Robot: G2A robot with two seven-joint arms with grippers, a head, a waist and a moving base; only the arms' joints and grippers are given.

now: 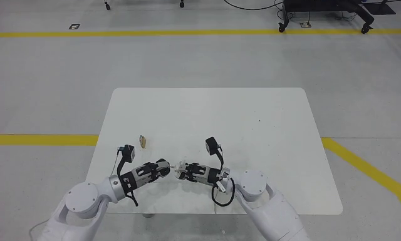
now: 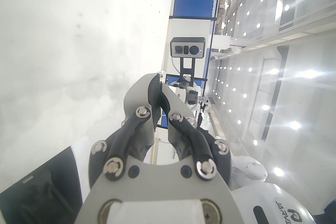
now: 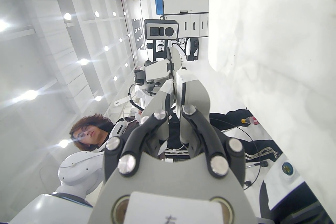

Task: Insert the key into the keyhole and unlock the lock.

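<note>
Top view: the lock (image 1: pixel 143 141) lies on the table (image 1: pixel 263 116), apart from both claws. The left gripper (image 1: pixel 168 165) and right gripper (image 1: pixel 182 171) are almost tip to tip, each with fingers pressed together.

My left arm (image 1: pixel 84 200) and right arm (image 1: pixel 254 186) are glossy white, with rounded joints. My left gripper (image 2: pixel 157 79) has a pale grey base plate, black linkage bars pinned with round silver screws (image 2: pixel 113 166), and grey-white fingers (image 2: pixel 136 100) lined with ribbed black pads. My right gripper (image 3: pixel 176 62) is built alike. A small black camera (image 1: pixel 212 144) stands on a bracket over each wrist, and a black cable (image 1: pixel 213 196) loops beside my right one.
</note>
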